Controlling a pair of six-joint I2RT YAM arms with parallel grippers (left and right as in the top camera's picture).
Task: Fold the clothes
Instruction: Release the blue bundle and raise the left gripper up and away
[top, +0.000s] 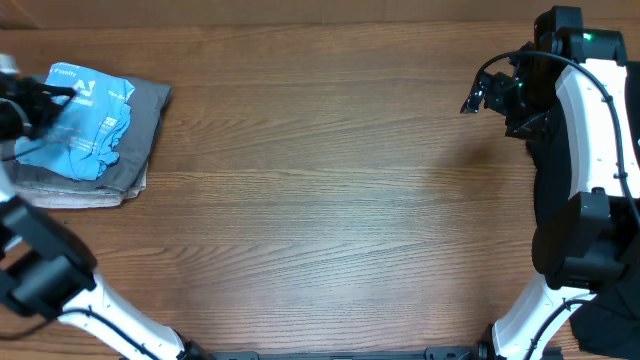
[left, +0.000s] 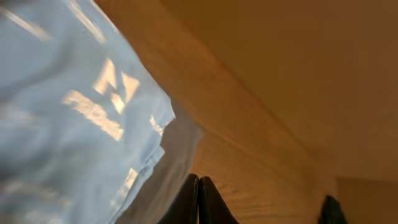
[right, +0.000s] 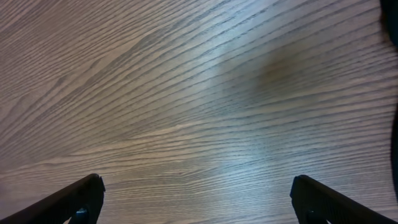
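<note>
The clothes lie in a stack at the table's far left. A light blue T-shirt (top: 88, 125) with printed lettering rests folded and a little rumpled on a folded grey garment (top: 140, 140). My left gripper (top: 55, 97) hovers over the shirt's left part, shut with nothing between its fingers. In the left wrist view the blue shirt (left: 68, 124) fills the left side, the grey garment (left: 171, 168) shows under it, and the left gripper (left: 199, 186) is pressed together above the grey edge. My right gripper (top: 482, 97) hangs open at the far right, over bare wood (right: 196, 183).
The wooden table (top: 330, 200) stretches between the two arms. The right arm's black and white links (top: 580, 150) stand along the right edge. The left arm's base links (top: 60, 280) sit at the lower left.
</note>
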